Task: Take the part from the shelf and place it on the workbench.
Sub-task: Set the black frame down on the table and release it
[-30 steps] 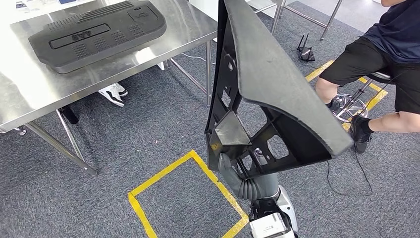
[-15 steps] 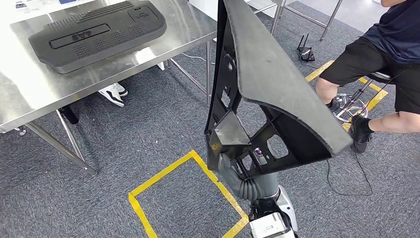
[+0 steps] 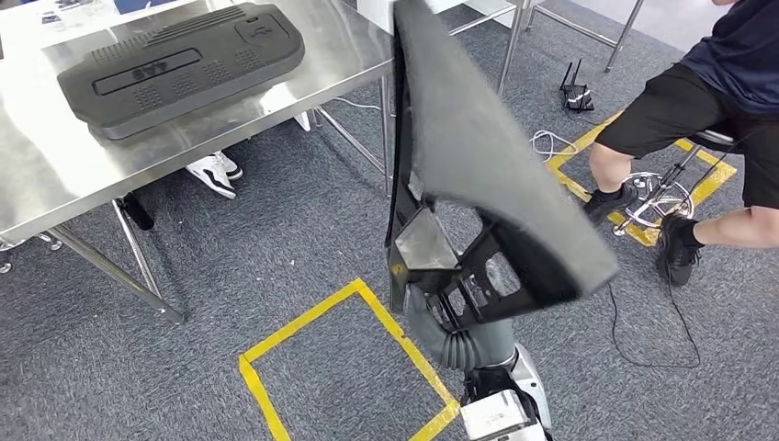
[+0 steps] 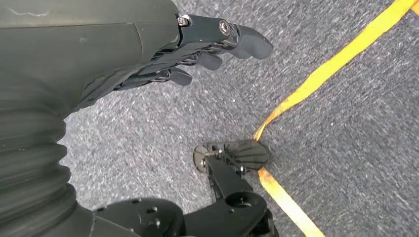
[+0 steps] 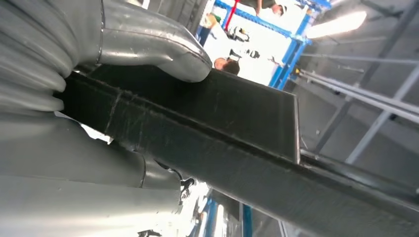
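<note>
Part (image 3: pixel 478 156) gripped upright in right hand (image 5: pixel 153 47); left hand (image 4: pixel 197 54) loose, holding nothing.

The part (image 3: pixel 478 156) looks like matt dark plastic, its broad face smooth, its back ribbed. The surface (image 3: pixel 55 175) is brushed, reflective steel carrying a second matt, textured black panel (image 3: pixel 179 64). The floor (image 3: pixel 276 230) is coarse grey carpet marked with glossy yellow tape (image 3: pixel 303 322)

Bright, even light; steel table (image 3: pixel 55 175) glares, motion blur.
</note>
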`<state>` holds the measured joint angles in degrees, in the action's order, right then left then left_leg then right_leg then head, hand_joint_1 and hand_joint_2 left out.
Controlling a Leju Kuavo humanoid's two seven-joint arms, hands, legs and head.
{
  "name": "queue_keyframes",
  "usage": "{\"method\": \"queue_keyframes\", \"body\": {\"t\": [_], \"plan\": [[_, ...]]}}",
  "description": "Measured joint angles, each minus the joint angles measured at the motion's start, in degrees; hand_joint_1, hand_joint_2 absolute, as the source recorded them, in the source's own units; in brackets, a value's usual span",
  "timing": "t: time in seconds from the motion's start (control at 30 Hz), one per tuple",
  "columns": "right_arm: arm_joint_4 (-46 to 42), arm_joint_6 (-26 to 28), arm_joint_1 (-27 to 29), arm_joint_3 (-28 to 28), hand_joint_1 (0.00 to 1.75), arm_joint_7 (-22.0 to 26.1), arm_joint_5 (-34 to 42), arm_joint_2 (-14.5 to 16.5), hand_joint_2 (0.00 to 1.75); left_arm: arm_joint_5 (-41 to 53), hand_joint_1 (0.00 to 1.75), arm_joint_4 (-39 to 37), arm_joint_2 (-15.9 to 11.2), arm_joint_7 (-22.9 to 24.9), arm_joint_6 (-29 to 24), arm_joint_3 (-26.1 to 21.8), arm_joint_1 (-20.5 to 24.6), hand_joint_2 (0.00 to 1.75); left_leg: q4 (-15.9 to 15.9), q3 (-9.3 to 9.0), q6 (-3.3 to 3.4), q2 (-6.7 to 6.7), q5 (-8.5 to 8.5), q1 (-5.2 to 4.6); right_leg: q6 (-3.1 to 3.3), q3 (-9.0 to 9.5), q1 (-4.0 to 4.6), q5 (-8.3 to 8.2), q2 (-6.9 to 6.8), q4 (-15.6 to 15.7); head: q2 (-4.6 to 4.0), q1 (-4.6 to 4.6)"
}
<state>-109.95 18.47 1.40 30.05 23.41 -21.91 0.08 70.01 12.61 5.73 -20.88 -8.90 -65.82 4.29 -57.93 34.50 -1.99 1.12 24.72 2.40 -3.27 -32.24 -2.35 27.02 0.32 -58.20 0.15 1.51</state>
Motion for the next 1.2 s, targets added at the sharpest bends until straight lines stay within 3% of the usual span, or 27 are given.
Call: {"method": "queue_keyframes", "body": {"t": [0.07, 0.17, 0.23, 0.27, 0.37, 0.43, 0.57, 0.67, 0.73, 0.77, 0.8, 0.87, 0.93, 1.07, 1.13, 1.2], "plan": [[0.0, 0.0, 0.0, 0.0, 1.75, 0.0, 0.0, 0.1, 1.75, 0.0, 0.0, 0.0, 0.0, 0.0, 0.0, 0.0, 0.0, 1.75, -2.3, 0.91, -0.1, -0.51, 1.62, 0.18, 0.88, 0.05, 0.07, -0.08, -0.08, 0.0, 0.0, 0.02], [0.0, 0.0, 0.0, 0.0, 1.75, 0.0, 0.0, 0.2, 1.75, 0.0, 0.0, 0.0, 0.1, 0.0, 0.0, 0.0, 0.0, 1.75, -13.6, 6.08, 0.12, -0.94, 7.23, -0.09, 1.83, 0.11, 0.67, 0.0, -0.29, 0.0, 0.0, 0.02], [0.1, 0.0, 0.0, 0.0, 1.75, 0.0, 0.0, 0.2, 1.75, 0.0, 0.0, 0.0, 0.0, 0.0, 0.0, 0.0, -0.1, 1.75, -18.3, 8.38, 0.58, -0.94, 8.23, -0.36, 2.16, 0.24, 1.18, 0.12, -0.33, 0.0, 0.0, -0.01], [0.2, 0.0, 0.0, 0.0, 1.75, 0.0, 0.0, 0.2, 1.75, 0.0, 0.0, 0.0, 0.0, 0.0, 0.0, 0.0, -0.1, 1.75, -17.0, 7.81, 0.96, -0.93, 6.98, -0.53, 2.27, 0.39, 1.37, 0.21, -0.31, 0.0, 0.0, -0.01], [0.2, 0.0, 0.0, 0.0, 1.75, 0.0, 0.0, 0.3, 1.75, 0.0, 0.0, 0.0, 0.0, 0.0, 0.0, 0.0, 0.0, 1.75, -5.6, 2.11, 2.23, -0.96, 1.82, -1.17, 2.4, 0.96, 1.82, 0.62, -0.28, -0.1, 0.0, -0.04], [0.2, 0.0, -0.1, 0.0, 1.75, 0.0, 0.0, 0.4, 1.75, 0.0, 0.0, 0.0, -0.1, 0.1, 0.0, 0.0, 0.1, 1.75, -2.0, 0.49, 2.51, -0.94, 1.29, -1.66, 2.02, 0.86, 2.01, 0.8, -0.33, -0.1, 0.0, -0.08], [0.2, 0.0, -0.2, 0.0, 1.75, 0.0, 0.0, 0.4, 1.75, 0.0, 0.0, 0.0, 0.0, 0.6, 0.3, 0.0, 0.0, 1.75, -1.0, 0.11, 3.08, -0.74, 1.1, -1.71, 1.01, -0.05, 1.79, 1.69, -0.41, -1.4, 0.0, -0.12], [0.3, -0.1, -0.3, 0.0, 1.75, 0.0, 0.0, 0.4, 1.75, 0.0, 0.0, 0.0, 0.0, 0.8, 0.4, 0.0, 0.1, 1.75, -0.6, -0.19, 3.68, -0.73, 1.13, -1.58, 1.15, -5.45, 1.65, 5.37, -0.39, -11.2, 0.0, -0.17], [0.5, -0.2, -0.3, 0.0, 1.75, 0.0, 0.0, 0.3, 1.75, 0.0, 0.0, 0.0, 0.0, 0.9, 0.5, 0.0, 0.1, 1.75, -0.6, -0.24, 3.76, -0.66, 1.27, -1.62, 0.77, -8.79, 1.58, 6.31, -0.4, -16.2, 0.0, -0.15], [0.6, -0.3, -0.3, 0.0, 1.75, 0.0, 0.0, 0.3, 1.75, 0.0, 0.0, 0.0, 0.0, 0.8, 0.7, 0.0, 0.1, 1.75, -0.6, -0.33, 3.74, -0.58, 1.34, -1.62, 0.32, -8.96, 1.55, 5.47, -0.4, -15.6, 0.0, -0.16], [0.7, -0.4, -0.3, 0.0, 1.75, 0.0, 0.0, 0.3, 1.75, 0.0, 0.0, 0.0, 0.0, 0.7, 0.9, 0.0, 0.1, 1.75, -0.6, -0.48, 3.65, -0.46, 1.44, -1.61, -0.19, -7.88, 1.49, 3.81, -0.4, -12.7, 0.0, -0.16], [0.7, -0.4, -0.4, 0.0, 1.75, 0.0, 0.0, 0.3, 1.75, -0.2, 0.0, 0.0, 0.1, 0.3, 1.4, 0.0, 0.1, 1.75, -0.7, -0.78, 3.28, -0.2, 1.74, -1.75, -0.64, -4.1, 1.53, 0.32, -0.4, -4.4, 0.0, -0.16], [0.7, -0.4, -0.4, 0.0, 1.75, -0.1, 0.0, 0.3, 1.75, -0.3, 0.0, 0.0, 0.2, 0.0, 1.5, 0.0, 0.1, 1.75, -0.7, -0.89, 2.74, -0.04, 2.07, -2.02, 0.18, -1.95, 1.72, -1.12, -0.37, -0.1, 0.0, -0.09], [0.7, -0.4, -0.4, 0.0, 1.75, -0.1, 0.0, 0.4, 1.75, -0.4, 0.0, 0.0, 0.1, 0.0, 1.7, 0.0, 0.1, 1.75, -1.7, -0.85, 1.6, -0.21, 3.15, -1.88, 2.1, -1.19, 1.5, -1.09, -0.37, 0.5, 0.0, -0.01], [0.8, -0.4, -0.4, 0.0, 1.75, -0.1, 0.0, 0.5, 1.75, -0.4, 0.0, 0.0, 0.1, 0.0, 1.7, 0.0, 0.1, 1.75, -7.1, 1.45, 1.16, -0.52, 5.95, -1.75, 2.83, -0.43, 1.22, -0.78, -0.45, 0.7, 0.0, 0.11], [0.8, -0.4, -0.4, 0.0, 1.75, 0.0, 0.0, 0.5, 1.75, -0.4, 0.0, 0.0, 0.1, 0.1, 1.7, 0.0, 0.0, 1.75, -14.8, 5.56, 0.88, -0.67, 8.91, -1.66, 3.33, 0.11, 1.32, -0.32, -0.48, 0.7, 0.0, 0.14]]}}
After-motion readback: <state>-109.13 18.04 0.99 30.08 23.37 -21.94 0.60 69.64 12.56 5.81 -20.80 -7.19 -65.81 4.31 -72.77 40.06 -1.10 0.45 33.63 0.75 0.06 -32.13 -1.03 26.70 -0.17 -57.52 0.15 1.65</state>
